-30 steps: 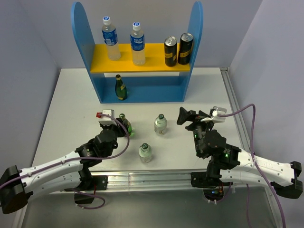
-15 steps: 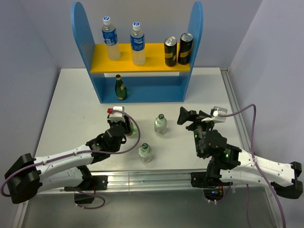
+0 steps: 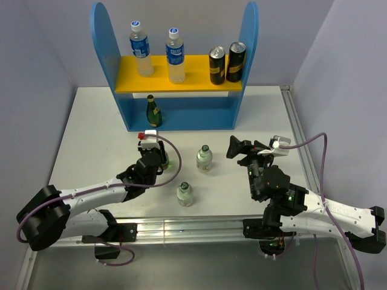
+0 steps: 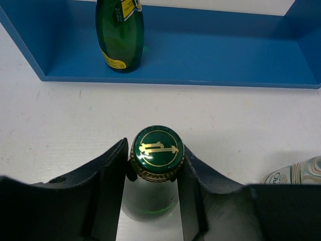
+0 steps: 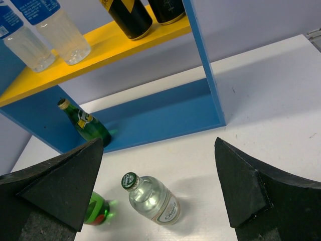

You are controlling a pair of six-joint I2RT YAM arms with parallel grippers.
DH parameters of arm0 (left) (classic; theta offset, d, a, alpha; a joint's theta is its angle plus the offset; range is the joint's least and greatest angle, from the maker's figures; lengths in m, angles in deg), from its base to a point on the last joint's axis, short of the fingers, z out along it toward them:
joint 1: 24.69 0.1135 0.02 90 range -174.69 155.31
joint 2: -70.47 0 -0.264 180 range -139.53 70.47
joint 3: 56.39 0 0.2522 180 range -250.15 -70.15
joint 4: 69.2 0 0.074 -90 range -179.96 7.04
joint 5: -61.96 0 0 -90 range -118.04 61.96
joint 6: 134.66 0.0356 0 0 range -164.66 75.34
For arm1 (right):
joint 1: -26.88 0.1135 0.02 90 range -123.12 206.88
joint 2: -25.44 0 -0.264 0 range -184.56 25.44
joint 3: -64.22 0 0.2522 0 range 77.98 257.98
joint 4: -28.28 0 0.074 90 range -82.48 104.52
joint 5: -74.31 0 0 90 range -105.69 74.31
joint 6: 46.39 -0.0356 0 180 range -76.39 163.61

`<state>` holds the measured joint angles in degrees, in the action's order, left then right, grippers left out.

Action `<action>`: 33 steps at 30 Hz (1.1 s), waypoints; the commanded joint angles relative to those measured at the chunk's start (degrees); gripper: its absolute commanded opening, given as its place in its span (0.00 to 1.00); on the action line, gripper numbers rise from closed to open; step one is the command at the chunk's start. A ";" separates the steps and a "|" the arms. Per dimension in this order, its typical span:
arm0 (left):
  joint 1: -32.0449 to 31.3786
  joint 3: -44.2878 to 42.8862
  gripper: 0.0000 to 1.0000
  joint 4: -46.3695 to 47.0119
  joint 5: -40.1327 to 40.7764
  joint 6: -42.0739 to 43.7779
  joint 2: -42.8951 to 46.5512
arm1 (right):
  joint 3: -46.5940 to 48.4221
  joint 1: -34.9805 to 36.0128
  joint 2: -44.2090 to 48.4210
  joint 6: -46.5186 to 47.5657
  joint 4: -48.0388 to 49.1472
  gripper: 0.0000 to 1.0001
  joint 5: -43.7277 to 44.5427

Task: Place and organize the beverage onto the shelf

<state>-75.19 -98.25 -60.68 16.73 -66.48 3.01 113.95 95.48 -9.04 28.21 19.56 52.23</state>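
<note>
Grip of left tool [image 4: 153, 155] narrow, closed on capped neck of upright green bottle [image 4: 152, 196], near front of shelf [image 4: 225, 55]; lifted off bench [image 4: 60, 125] or not, unclear. Right tool [image 5: 158, 145] wide, holding nothing. Two short clear bottles [image 3: 204, 158] [image 3: 185, 193] upright on bench between tools. Second green bottle [image 4: 119, 35] on shelf base, left end. Two blue-labelled bottles [image 3: 139, 48] [image 3: 175, 54] and two cans [image 3: 217, 64] on yellow board [image 3: 181, 81] above.

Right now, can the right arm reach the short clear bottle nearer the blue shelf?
Probably yes: the open right tool faces that short clear bottle, only bare white table between them.
</note>
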 commanded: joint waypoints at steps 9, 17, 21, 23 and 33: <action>2.25 -3.98 0.00 7.24 -1.62 4.94 -7.77 | -0.72 -0.39 0.29 -0.69 1.55 0.98 0.99; 3.91 -14.52 0.00 8.65 -3.37 12.06 -13.13 | -0.81 -0.31 0.55 -0.69 1.73 0.98 1.16; 5.59 -20.32 0.00 8.83 -4.26 14.44 -16.64 | -0.99 -0.40 0.55 -0.77 1.73 0.98 1.07; 6.72 -23.48 0.00 8.83 -4.69 15.75 -18.75 | -0.90 -0.57 0.64 -0.77 1.73 0.98 0.99; 11.48 -33.51 0.00 9.36 -8.74 17.25 -26.40 | -0.90 -0.83 0.12 -1.48 1.64 0.99 0.19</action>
<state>-64.85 -126.05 -58.87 9.14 -51.09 -23.70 113.25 95.09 -8.84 27.97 19.62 52.12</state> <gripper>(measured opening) 0.406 0.986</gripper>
